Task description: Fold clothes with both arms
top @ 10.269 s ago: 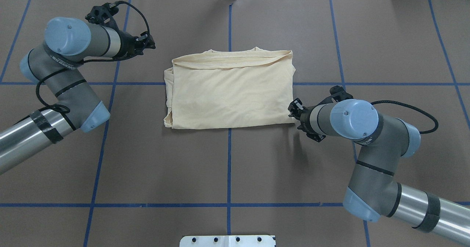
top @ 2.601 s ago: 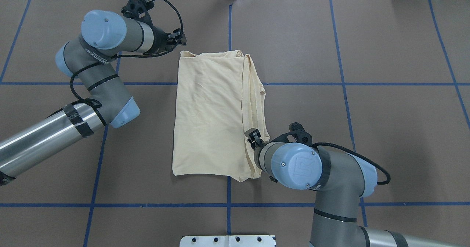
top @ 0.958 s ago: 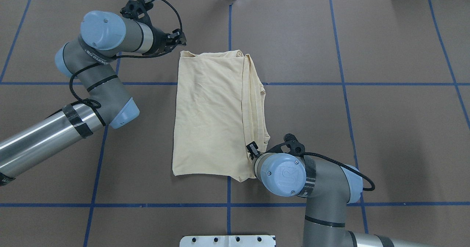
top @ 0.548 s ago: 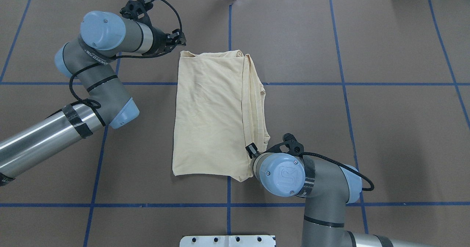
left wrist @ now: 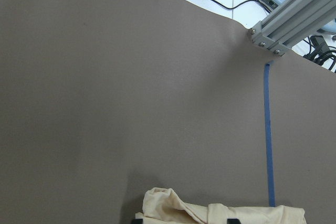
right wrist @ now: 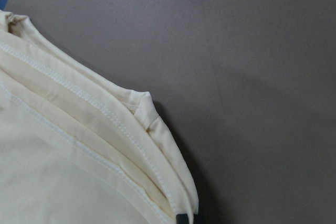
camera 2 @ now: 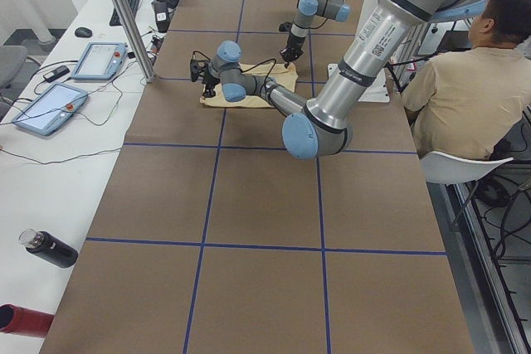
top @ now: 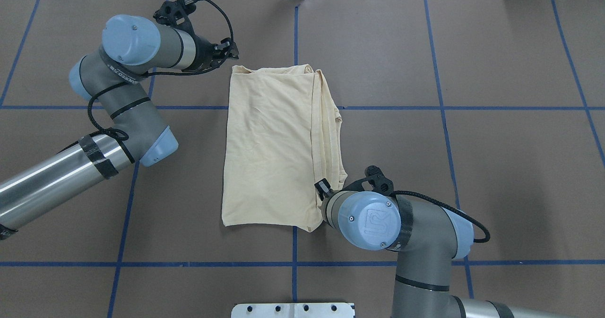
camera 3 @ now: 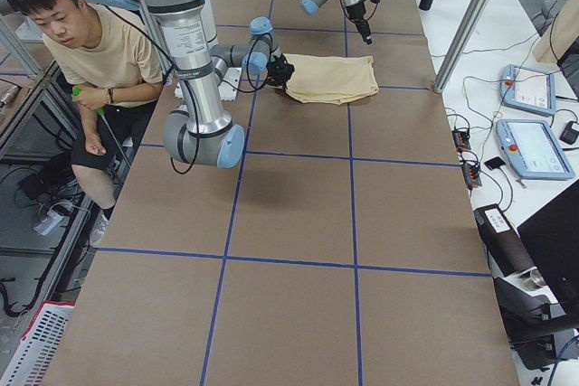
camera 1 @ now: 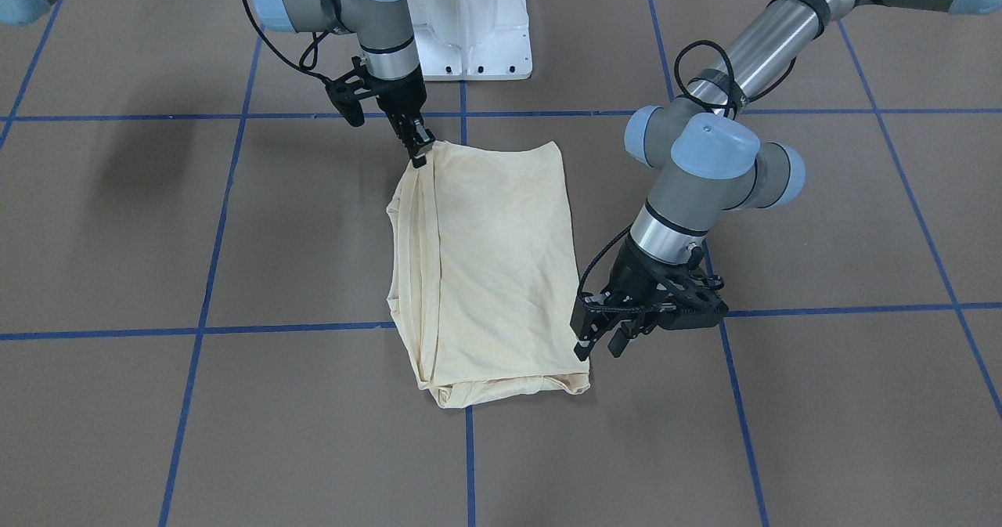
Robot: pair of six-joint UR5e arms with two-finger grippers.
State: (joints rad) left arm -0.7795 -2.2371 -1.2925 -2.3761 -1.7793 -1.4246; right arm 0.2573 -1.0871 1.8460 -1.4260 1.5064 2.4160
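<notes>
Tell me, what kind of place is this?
Probably a robotics lab: a left arm and right arm work at a T-shirt on a table gridded with blue tape, with control pendants lying beside it.

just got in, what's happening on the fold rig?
A cream T-shirt lies folded into a rectangle on the table. The left gripper is open beside a corner far from the robot. The right gripper has its fingers at a near corner, and they pinch the cloth.
</notes>
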